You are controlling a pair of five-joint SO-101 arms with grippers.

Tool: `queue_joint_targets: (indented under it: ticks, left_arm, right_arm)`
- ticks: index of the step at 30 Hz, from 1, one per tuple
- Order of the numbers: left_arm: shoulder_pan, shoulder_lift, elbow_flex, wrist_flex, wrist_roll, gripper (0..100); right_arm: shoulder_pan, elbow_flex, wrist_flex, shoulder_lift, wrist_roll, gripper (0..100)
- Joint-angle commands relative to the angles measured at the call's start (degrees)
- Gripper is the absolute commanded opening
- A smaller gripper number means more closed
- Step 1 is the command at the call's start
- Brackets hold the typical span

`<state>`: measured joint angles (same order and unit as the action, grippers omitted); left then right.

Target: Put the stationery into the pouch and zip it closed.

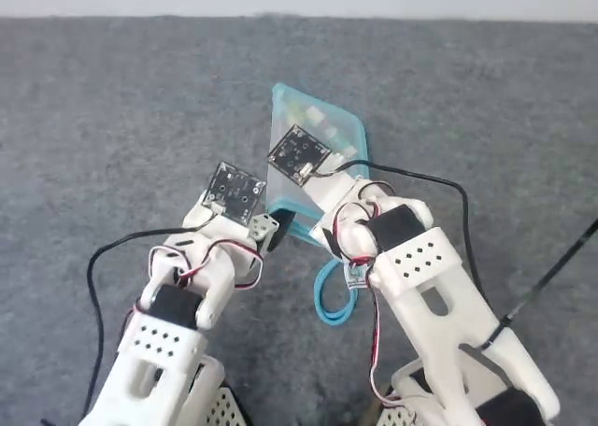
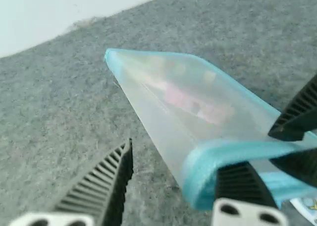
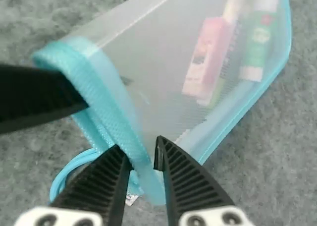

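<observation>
A translucent pouch (image 1: 334, 127) with cyan trim lies mid-table. Inside it I see a pink eraser (image 3: 205, 57) and a green-and-white glue stick (image 3: 257, 42). The eraser shows again as a pink blur (image 2: 183, 99) through the pouch wall (image 2: 163, 107). My right gripper (image 3: 143, 146) is shut on the cyan zip edge (image 3: 106, 117) at the pouch's near end. My left gripper (image 2: 178, 159) is open, with the pouch's near corner (image 2: 203, 184) between its fingers, close to one finger (image 2: 242, 184). In the high view both grippers, right (image 1: 313, 197) and left (image 1: 278, 228), meet at that end.
The pouch's cyan wrist loop (image 1: 334, 300) trails on the grey carpet (image 1: 112, 118) between the two arms. A black cable (image 1: 439, 188) runs over the right arm. A pale wall (image 2: 49, 13) borders the carpet at the far side.
</observation>
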<state>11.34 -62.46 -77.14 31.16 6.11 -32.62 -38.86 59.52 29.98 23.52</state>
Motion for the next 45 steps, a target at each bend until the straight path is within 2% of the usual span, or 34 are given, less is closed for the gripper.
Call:
queue_joint_targets:
  ticks: [1,6,14,17,23,30,37,42,45]
  left_arm:
    - [-0.09,3.16,0.84,-4.48,-0.26,25]
    - [-0.09,7.47,0.84,-8.26,0.53,21]
    - [-0.09,10.55,0.75,-11.6,1.32,1]
    - [-0.09,10.55,0.75,-11.78,1.14,1]
    - [-4.57,10.29,1.27,-11.96,-5.36,1]
    - [-11.78,10.46,2.42,-11.78,-12.4,1]
    - [-15.12,10.64,3.3,-11.6,-14.51,1]
    - [-14.68,10.64,3.3,-11.6,-14.42,1]
    - [-14.68,10.64,3.38,-11.6,-14.24,1]
  right_arm:
    - [-2.51,3.16,1.27,3.21,2.55,0.7]
    - [-2.51,3.16,1.27,3.21,3.34,0.7]
    - [-2.59,2.9,1.27,3.21,1.49,0.9]
    - [-2.33,2.81,1.63,2.95,-1.23,2.3]
    - [-2.42,2.81,5.76,3.21,-1.23,17.1]
    - [-2.33,2.55,7.25,3.21,-1.58,16.7]
    - [-0.92,-5.8,-0.13,4.7,-1.67,16.7]
    - [3.12,-15.38,-8.48,15.34,-1.76,16.6]
    - [0.92,-23.21,-13.23,23.16,-4.31,16.6]
